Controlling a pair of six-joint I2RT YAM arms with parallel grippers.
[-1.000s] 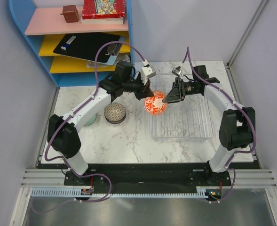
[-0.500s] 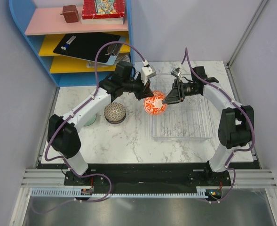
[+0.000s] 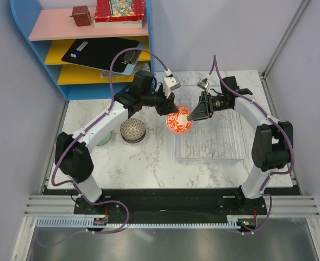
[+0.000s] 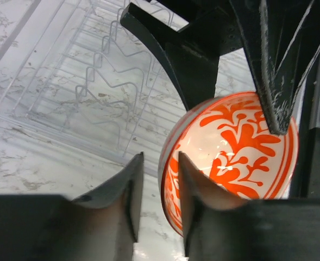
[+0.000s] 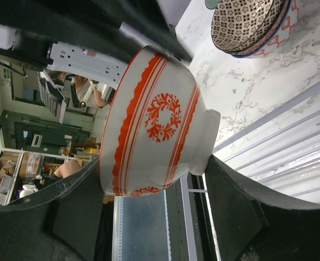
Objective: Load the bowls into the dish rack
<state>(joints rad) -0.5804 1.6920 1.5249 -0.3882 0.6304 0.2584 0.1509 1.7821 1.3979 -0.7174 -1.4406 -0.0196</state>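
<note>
- Top external: the orange bowl [image 3: 180,119] hangs in the air between the two arms, over the middle of the dish rack's left edge. The rack lies on the right half of the table [image 3: 149,163].
- The left gripper [image 3: 169,110] meets the bowl from the left and the right gripper [image 3: 190,116] from the right. The rack's slots lie to the right of the bowl and toward the near edge, on the right arm's side, so that arm looks the nearer one for the placing.
- A mesh-patterned bowl [image 3: 132,130] sits on the table outside the rack's left edge, and a pale green bowl [image 3: 102,139] lies further left, half hidden by the left arm.
- Left wrist: the bowl stands nearly on edge, its mouth turned to this camera.
- The left fingers [image 4: 130,196] stand a little apart astride the rim. Table shows between one finger and the rim, so this hold looks slack.
- One right finger lies inside the bowl and the other behind its wall.
- Right wrist: the right gripper is closed on the bowl's wall, foot to the right. The rack's ribs [image 5: 279,142] run below it.
</note>
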